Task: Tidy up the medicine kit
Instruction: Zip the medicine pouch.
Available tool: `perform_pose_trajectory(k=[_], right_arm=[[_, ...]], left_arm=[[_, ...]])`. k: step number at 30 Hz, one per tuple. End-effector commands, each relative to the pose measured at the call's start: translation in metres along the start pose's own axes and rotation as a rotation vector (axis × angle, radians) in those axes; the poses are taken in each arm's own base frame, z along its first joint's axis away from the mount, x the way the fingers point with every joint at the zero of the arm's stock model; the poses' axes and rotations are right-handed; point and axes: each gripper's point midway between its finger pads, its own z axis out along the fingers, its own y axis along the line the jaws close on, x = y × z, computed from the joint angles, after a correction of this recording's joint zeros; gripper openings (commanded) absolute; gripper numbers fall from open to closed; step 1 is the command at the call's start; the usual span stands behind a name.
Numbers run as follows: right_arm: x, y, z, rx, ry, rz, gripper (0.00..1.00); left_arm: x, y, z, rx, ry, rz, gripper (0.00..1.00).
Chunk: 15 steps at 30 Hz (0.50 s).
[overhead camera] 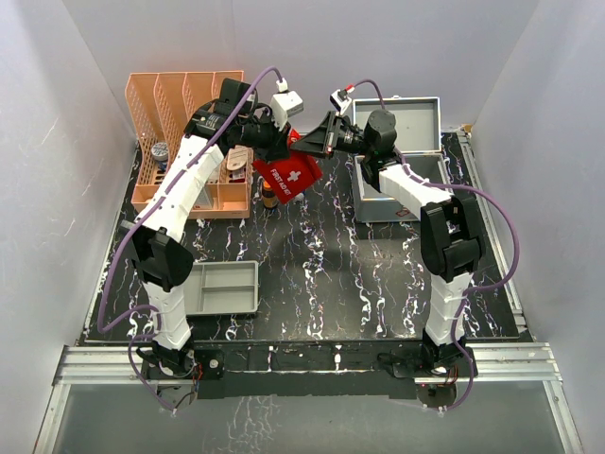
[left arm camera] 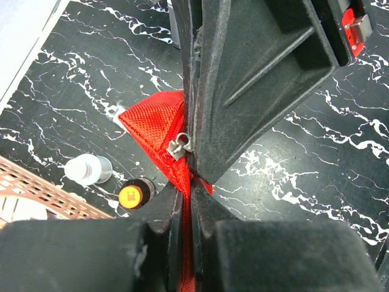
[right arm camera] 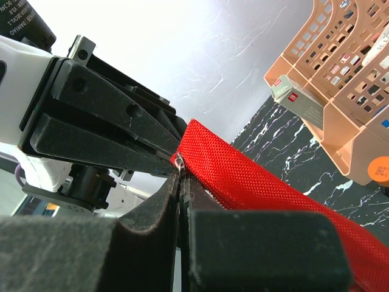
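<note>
Red first-aid pouch [overhead camera: 291, 175] is held up off the table [overhead camera: 331, 265] between both arms, at the back centre-left, just beside the peach organizer [overhead camera: 189, 95]. Left tool [left arm camera: 185, 196] is clenched on the pouch fabric, with red mesh squeezed between its pads. Right tool [right arm camera: 181, 182] is also clamped tight on the pouch's top edge, meeting the left tool almost tip to tip. The metal zipper pull [left arm camera: 179, 146] sits right at the right tool's fingertips; I can't tell if the pull itself is pinched or only the fabric next to it. In the top view the pouch hangs tilted, white cross and lettering facing up. A brown bottle [overhead camera: 268, 197] with an orange cap stands on the table just below the pouch, close to the organizer's front corner. In the left wrist view a pale-capped bottle [left arm camera: 91, 169] stands just beside it. A metal case [overhead camera: 397, 161] with its lid open is at the back right, well apart from the pouch. A grey tray [overhead camera: 222, 287] lies near the left arm's base.
</note>
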Motion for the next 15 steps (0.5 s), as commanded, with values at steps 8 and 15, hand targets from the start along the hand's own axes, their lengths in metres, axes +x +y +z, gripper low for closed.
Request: perform_pose_trajectory(k=[8,15], right_arm=[[0.009,0.016,-0.026,-0.012,0.033,-0.08,0.0],[0.019,0.009,-0.041,0.03,0.022,-0.068,0.0]], left_arm=[[-0.019,-0.007,-0.019,-0.015,-0.035,0.059,0.0],[-0.02,-0.007,-0.019,-0.015,-0.036,0.057,0.0]])
